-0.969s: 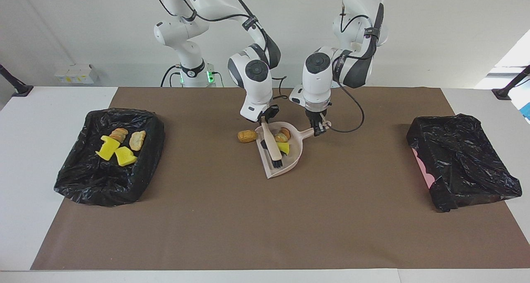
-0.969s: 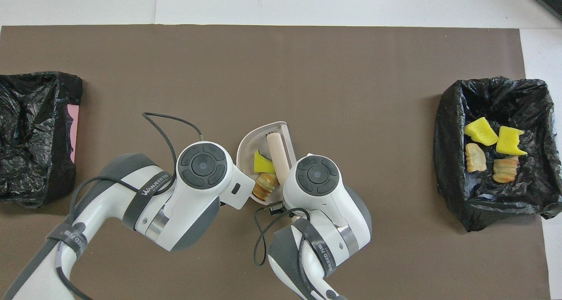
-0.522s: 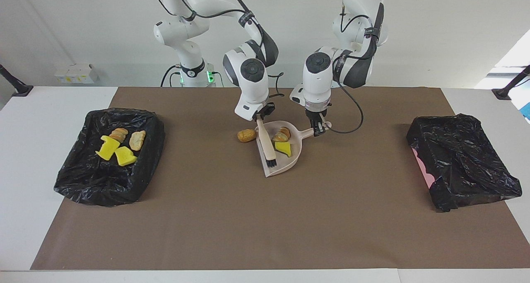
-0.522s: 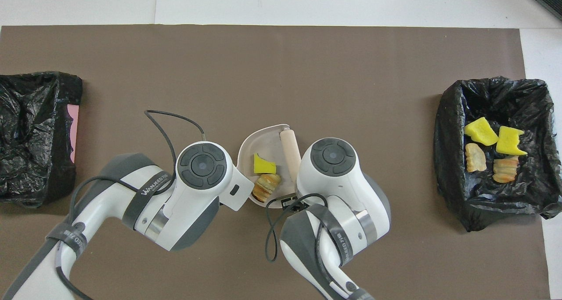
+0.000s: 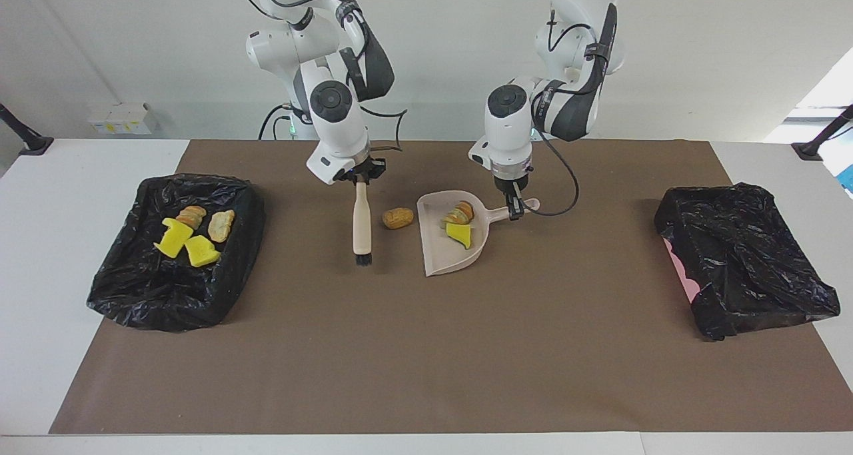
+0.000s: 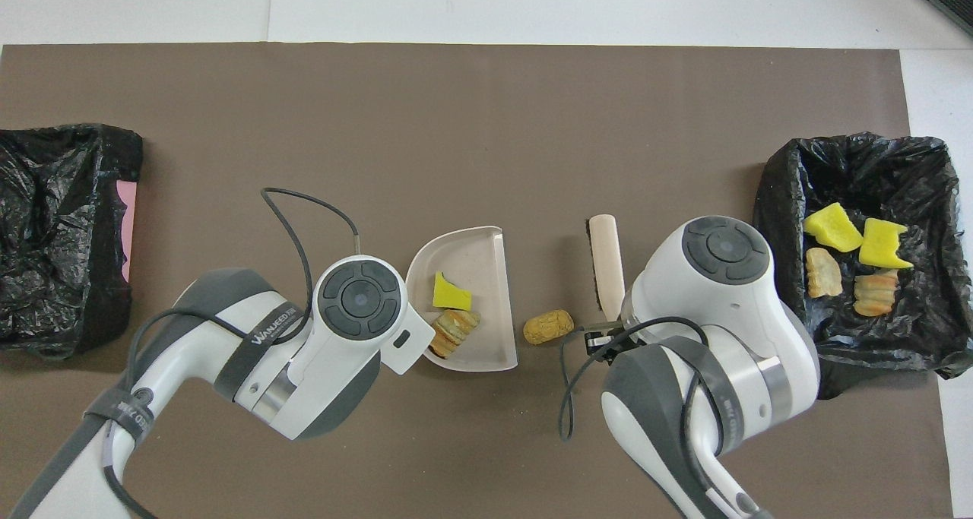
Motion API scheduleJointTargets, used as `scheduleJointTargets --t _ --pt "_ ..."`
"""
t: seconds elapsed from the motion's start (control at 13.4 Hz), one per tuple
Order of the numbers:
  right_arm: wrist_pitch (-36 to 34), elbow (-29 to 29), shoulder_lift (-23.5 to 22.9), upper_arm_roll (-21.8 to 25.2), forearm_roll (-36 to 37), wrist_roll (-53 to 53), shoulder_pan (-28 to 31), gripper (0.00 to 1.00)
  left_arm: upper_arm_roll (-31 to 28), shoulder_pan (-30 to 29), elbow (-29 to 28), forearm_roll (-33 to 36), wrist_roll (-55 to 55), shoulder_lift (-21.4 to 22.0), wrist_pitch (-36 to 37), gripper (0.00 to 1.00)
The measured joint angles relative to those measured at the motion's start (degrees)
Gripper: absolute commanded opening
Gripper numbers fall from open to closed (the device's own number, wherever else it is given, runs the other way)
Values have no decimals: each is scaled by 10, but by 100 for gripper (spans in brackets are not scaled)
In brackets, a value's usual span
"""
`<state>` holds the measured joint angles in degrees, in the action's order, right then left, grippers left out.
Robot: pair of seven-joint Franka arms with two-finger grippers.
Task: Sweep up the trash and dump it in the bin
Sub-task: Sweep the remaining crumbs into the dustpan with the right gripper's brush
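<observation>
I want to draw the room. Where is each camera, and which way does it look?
Facing view: high across the table, looking at both robots, whole arms showing.
Overhead view: high above the robots' end, looking steeply down; forearms and wrists show.
Both share the dustpan held by the left pincer, the brush held by the right pincer, and both black-lined bins.

You see a beige dustpan (image 6: 486, 264) holding a yellow sponge chunk (image 6: 450, 292) and bread piece (image 6: 454, 330), a loose bread lump (image 6: 549, 327) between dustpan and brush (image 6: 606, 259), four lumps in the black-lined bin (image 6: 790, 329).

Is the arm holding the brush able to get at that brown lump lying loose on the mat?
Probably yes. The loose brown lump lies in the open between the brush in the right gripper and the dustpan, nothing between.
</observation>
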<state>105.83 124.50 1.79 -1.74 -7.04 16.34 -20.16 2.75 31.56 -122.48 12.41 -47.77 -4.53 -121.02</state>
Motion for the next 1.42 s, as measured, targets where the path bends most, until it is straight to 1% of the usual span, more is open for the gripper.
scheduleJointTargets --t 0.22,0.37,0.6,0.82,1.04,1.19,1.42 --pt "6 79 49 -4 1 0 0 0 0 4 -20 1 0 14 0 0" --pt "8 117 75 -5 1 0 -5 0 0 10 -33 1 0 23 0 0" --pt "18 140 80 -7 1 12 -34 0 1 13 -44 1 0 31 0 0" --pt "72 149 56 -8 -2 38 -75 0 1 13 -47 1 0 32 0 0" --pt "135 140 16 -9 -35 70 -116 0 1 13 -47 1 0 32 0 0" --pt "148 110 -19 -9 -53 96 -143 0 1 13 -47 1 0 32 -1 0" --pt "148 44 -60 -10 -91 123 -171 0 0 12 -48 1 -2 32 -3 0"
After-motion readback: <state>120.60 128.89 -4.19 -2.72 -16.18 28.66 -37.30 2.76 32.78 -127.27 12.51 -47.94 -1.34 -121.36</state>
